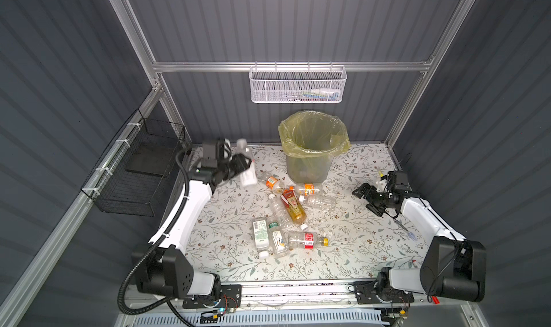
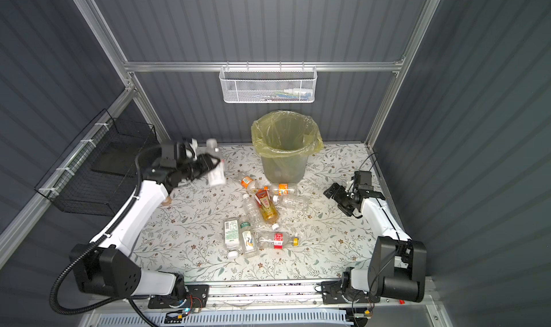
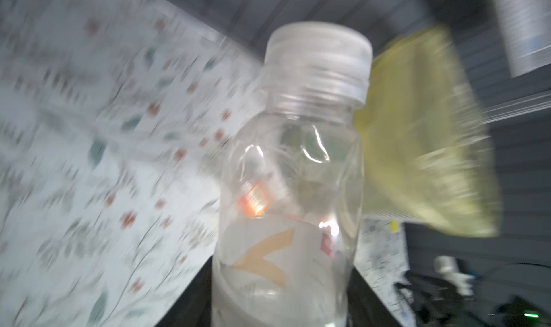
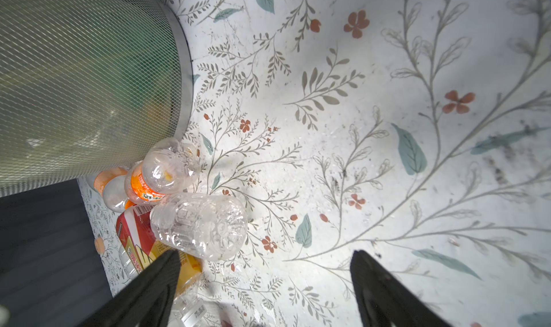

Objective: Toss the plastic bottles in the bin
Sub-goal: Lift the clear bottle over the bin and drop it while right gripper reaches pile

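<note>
Left wrist view is filled by a clear bottle [image 3: 292,176] with a white cap and a pale label. It looks sharp against a smeared background. The left hand [image 1: 239,165] is opening around its middle. In both top views this bottle hangs tilted above the far left part of the bench [image 1: 357,251], cap toward the back wall. It is to the left of the bin [image 1: 310,164] and clear of it.

The bin stands upright at the back middle of the bench, its yellow bag folded over the rim. In the right wrist view dim green and orange shapes show through its mesh wall, too vague to name.

An orange-label bottle [image 1: 272,181] and a second orange-label bottle [image 1: 310,189] lie just before the bin's foot. Next to them an amber bottle [image 1: 293,206] with a red label lies between a slim clear bottle [image 1: 277,210] and a ribbed clear bottle [image 1: 322,203], touching both. Nearer the front, a green-label bottle [image 1: 260,233] and a white-label bottle [image 1: 277,240] lie side by side. A red-label bottle [image 1: 307,240] with a yellow cap lies against the white-label one.

The right hand [image 1: 368,199] hovers over the bench's right side, released, with nothing between its spread fingers [image 4: 155,286]. The ribbed clear bottle lies just ahead of one finger.

A white mesh basket [image 1: 298,85] hangs on the back rail, and a black wire basket [image 1: 140,167] hangs on the left wall.
</note>
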